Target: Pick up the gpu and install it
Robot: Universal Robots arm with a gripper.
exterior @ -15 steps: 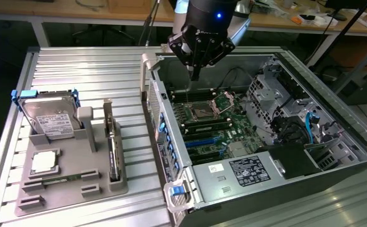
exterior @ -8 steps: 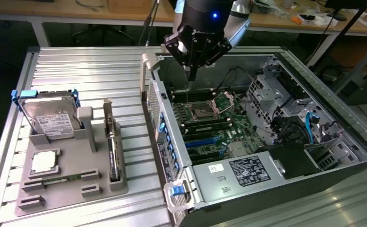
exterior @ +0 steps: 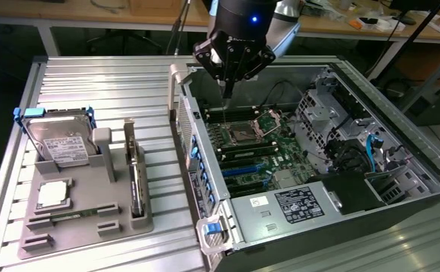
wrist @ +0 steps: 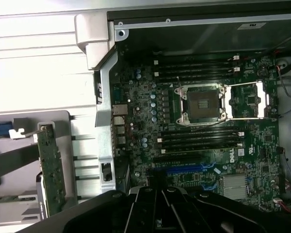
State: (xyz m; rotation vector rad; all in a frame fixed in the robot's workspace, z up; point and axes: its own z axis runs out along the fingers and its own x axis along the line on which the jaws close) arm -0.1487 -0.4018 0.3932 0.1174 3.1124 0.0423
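Nearest in the exterior view, the grey holder [exterior: 76, 226] lies on the ribbed metal table [exterior: 91, 85] with a narrow green memory stick [exterior: 72, 215] flat in its second row and a square processor chip [exterior: 54, 194] just behind. On the holder's side toward the case the gpu [exterior: 136, 181] stands on its long edge in a slot, upright, untouched, its bracket end pointing away from the camera. The wrist view catches it edge-on as a green board [wrist: 52, 170]. Behind the chip the hard drive [exterior: 61, 141] leans in its cradle with blue rails showing. To the exterior view's right the open computer case [exterior: 431, 170] lies on its side, the motherboard [exterior: 250, 147] is exposed and the blue expansion slots [exterior: 242, 168] are free. Farthest back, the gripper [exterior: 224, 96] hangs over the far end of the board, well apart from the card, its jaws pressed together on nothing; from the wrist they appear as dark closed fingers [wrist: 155, 208]. The pick-up looks not yet begun. To do it well, the jaws have to part before they come near the card and line up square across its thin top edge. They should grasp bare board clear of the fan and lift straight up out of the slot, so the card neither tilts nor drags the holder.
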